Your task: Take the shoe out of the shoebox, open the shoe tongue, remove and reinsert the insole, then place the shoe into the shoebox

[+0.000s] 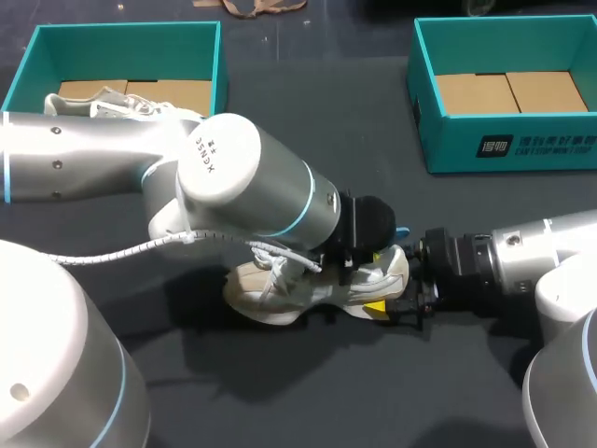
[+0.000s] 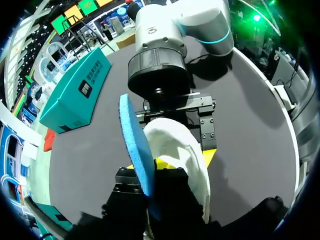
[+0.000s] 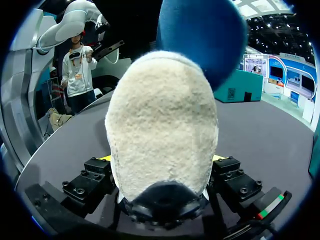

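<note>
Dark tabletop (image 1: 308,392) is carrying 2 teal boxes: the left shoebox (image 1: 121,33) is holding a second shoe (image 1: 121,105), and the right shoebox (image 1: 457,140) is showing only its cardboard floor. The left arm is lying across the middle, the right arm coming in low from the right side.

The task shoe (image 1: 280,289) is sitting on the tabletop between the 2 boxes, long axis running left-right, toe pointing left, heel pointing at the right arm. The right tool (image 3: 160,165) is gripping the fuzzy heel, 1 finger on each side. The blue insole (image 2: 134,150) is standing upright out of the heel opening. The left tool (image 2: 150,185) is sitting right above the opening and looks clamped on the insole's edge.

The insole has to travel along the shoe's long axis, heel to toe. The right arm is nearer the right shoebox.

The left arm is hiding the tongue and shoe opening in the head view, and the left tool's yellow tips are mostly covered.
</note>
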You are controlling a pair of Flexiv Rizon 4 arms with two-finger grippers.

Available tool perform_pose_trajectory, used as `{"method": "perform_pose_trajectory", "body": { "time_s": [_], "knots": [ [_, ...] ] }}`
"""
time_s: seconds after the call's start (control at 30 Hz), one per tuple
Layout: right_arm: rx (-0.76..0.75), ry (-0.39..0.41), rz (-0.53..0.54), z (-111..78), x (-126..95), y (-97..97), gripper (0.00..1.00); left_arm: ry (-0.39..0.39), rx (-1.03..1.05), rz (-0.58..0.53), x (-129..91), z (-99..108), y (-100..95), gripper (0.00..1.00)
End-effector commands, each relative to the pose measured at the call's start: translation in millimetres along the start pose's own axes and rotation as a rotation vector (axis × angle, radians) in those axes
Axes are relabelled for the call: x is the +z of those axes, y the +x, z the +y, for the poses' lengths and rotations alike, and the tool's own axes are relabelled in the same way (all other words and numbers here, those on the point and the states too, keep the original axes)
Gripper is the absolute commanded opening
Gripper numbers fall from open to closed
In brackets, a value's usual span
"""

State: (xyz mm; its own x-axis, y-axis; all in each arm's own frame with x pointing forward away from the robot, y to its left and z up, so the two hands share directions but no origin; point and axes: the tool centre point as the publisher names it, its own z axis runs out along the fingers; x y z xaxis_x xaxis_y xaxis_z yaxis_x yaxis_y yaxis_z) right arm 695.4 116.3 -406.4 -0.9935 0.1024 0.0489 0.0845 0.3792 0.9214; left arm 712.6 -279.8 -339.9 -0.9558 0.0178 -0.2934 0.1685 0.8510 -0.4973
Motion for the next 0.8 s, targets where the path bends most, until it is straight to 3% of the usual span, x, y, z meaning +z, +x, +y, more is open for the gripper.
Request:
{"method": "perform_pose_trajectory", "body": {
  "time_s": [0.03, 0.37, 0.8],
  "knots": [
    [0.0, 0.004, 0.0, 1.1, 0.7, 0.6, 0.0, 0.033, -0.004, 0.03, -9.2, 3.8, -2.5, 0.0],
    [0.0, 0.004, 0.0, 1.1, 0.7, 0.6, 0.0, 0.123, -0.034, 0.179, -28.9, -24.3, -4.9, 0.0],
    [0.0, 0.004, 0.0, 1.1, 0.7, 0.6, 0.0, 0.251, 0.038, 0.406, -88.6, -89.9, 5.1, 0.0]
  ]
}}
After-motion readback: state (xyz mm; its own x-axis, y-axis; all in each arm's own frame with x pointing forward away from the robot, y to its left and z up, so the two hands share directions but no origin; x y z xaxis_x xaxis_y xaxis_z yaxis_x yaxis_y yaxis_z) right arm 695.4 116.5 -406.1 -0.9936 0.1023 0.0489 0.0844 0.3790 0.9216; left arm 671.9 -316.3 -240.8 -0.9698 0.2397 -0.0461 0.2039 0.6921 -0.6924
